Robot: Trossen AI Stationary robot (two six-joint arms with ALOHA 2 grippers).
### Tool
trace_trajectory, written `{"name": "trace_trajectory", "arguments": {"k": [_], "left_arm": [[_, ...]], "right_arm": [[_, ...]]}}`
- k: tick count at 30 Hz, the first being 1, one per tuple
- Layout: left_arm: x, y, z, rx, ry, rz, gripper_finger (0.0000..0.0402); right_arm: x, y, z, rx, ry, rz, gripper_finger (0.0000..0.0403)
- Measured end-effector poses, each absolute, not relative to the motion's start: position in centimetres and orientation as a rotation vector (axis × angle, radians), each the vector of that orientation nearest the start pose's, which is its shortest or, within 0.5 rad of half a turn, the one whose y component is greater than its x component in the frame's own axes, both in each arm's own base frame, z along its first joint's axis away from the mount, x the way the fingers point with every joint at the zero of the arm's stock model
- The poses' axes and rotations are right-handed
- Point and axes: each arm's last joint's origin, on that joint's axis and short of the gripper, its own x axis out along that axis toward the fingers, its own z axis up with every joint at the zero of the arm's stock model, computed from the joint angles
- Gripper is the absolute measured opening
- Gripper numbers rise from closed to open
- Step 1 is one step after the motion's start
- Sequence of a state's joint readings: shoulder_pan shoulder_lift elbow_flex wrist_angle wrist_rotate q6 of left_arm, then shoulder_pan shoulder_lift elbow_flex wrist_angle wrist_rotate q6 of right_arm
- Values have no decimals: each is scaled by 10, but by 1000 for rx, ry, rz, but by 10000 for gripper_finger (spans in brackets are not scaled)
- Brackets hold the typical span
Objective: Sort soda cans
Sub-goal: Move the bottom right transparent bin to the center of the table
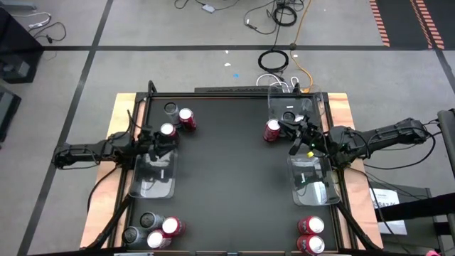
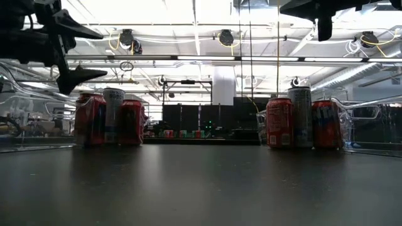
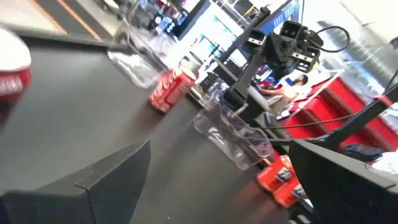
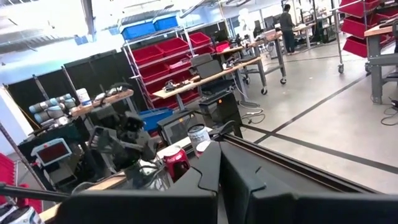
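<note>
Red soda cans with silver tops and dark grey ones stand in groups. At the far left are a red can (image 1: pixel 187 117), a grey can (image 1: pixel 170 109) and a red can (image 1: pixel 168 130). Two red cans with a grey can between them stand at the far right. My left gripper (image 1: pixel 162 142) (image 3: pixel 219 146) is open and raised beside the nearest far-left red can (image 3: pixel 12 68), above a clear tray (image 1: pixel 153 178). My right gripper (image 1: pixel 293 139) (image 4: pixel 219 174) is shut on nothing, raised just right of the leftmost red can of the far-right group. In the low view, both grippers hang above can height.
Several cans (image 1: pixel 153 231) stand at the near left corner and two red ones (image 1: pixel 311 235) at the near right. A second clear tray (image 1: pixel 313 181) lies under the right arm and a third (image 1: pixel 291 107) sits at the far right. The table's middle (image 1: pixel 227 171) is bare.
</note>
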State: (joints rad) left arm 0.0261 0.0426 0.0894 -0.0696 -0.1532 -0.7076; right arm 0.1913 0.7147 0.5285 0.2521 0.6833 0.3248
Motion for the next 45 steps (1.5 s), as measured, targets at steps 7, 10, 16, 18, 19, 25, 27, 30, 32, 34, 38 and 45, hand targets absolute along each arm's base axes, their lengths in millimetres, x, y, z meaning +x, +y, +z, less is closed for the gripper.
{"name": "trace_trajectory", "arguments": {"k": [7, 10, 16, 18, 19, 25, 27, 30, 32, 34, 38, 45], "left_arm": [[94, 7, 198, -617, -46, 197, 390], [95, 7, 198, -600, -34, 200, 390], [95, 7, 190, -484, 66, 216, 390], [95, 7, 187, -446, 91, 219, 390], [95, 7, 187, -435, 99, 219, 390], [95, 7, 187, -417, 101, 217, 390], [95, 7, 187, -417, 101, 217, 390], [95, 7, 187, -418, 101, 217, 390], [95, 7, 187, -417, 101, 216, 390], [95, 7, 187, -417, 101, 216, 390], [95, 7, 187, -417, 101, 216, 390], [95, 7, 185, -417, 120, 219, 390]], "right_arm": [[163, 13, 294, 322, -116, -480, 0], [163, 13, 294, 319, -110, -481, 0], [163, 13, 298, 353, 117, -526, 0], [162, 13, 304, 393, 234, -560, 0], [162, 14, 308, 417, 296, -569, 0], [165, 21, 328, 757, 699, -673, 0], [167, 24, 327, 889, 871, -762, 0], [173, 29, 317, 1018, 1058, -878, 0], [181, 32, 310, 1038, 1107, -907, 0], [189, 34, 304, 1018, 1132, -926, 0], [202, 37, 292, 976, 1184, -954, 8], [215, 46, 278, 968, 1236, -1001, 89]]}}
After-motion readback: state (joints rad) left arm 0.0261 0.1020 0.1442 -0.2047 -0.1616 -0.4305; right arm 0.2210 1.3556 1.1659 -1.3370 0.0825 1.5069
